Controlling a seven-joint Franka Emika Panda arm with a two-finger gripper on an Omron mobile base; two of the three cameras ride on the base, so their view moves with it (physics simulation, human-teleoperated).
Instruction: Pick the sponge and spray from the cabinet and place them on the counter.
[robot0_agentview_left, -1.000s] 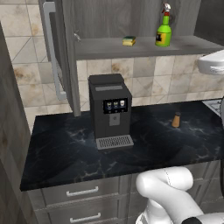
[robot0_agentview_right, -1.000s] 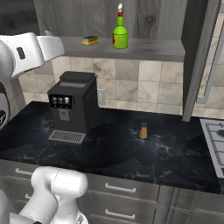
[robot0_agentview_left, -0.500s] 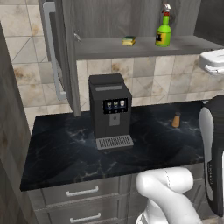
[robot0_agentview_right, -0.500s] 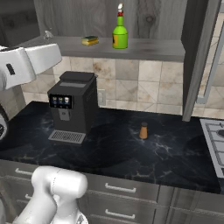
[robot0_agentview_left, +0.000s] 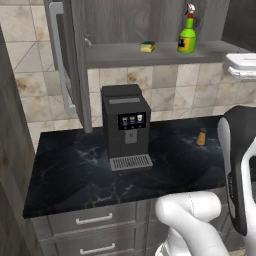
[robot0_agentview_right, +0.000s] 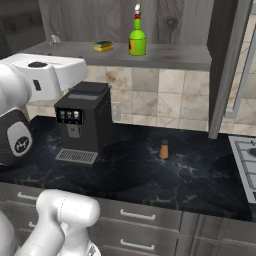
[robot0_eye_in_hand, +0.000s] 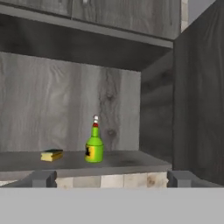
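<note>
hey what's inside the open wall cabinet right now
On the cabinet's bottom board sit the sponge and, beside it and apart, the upright spray. Above them is the cabinet's own top; no inner shelf can be seen.

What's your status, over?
Gripper open, empty, facing cabinet. Sponge and spray both on cabinet floor. Nothing blocking them.

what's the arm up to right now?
Nothing is held yet. The gripper is open and faces the open cabinet, where the sponge and the spray sit side by side on the bottom board, sponge lying flat, spray upright. Below, the counter holds a coffee machine and a small shaker. Neither item has been moved to the counter.
</note>
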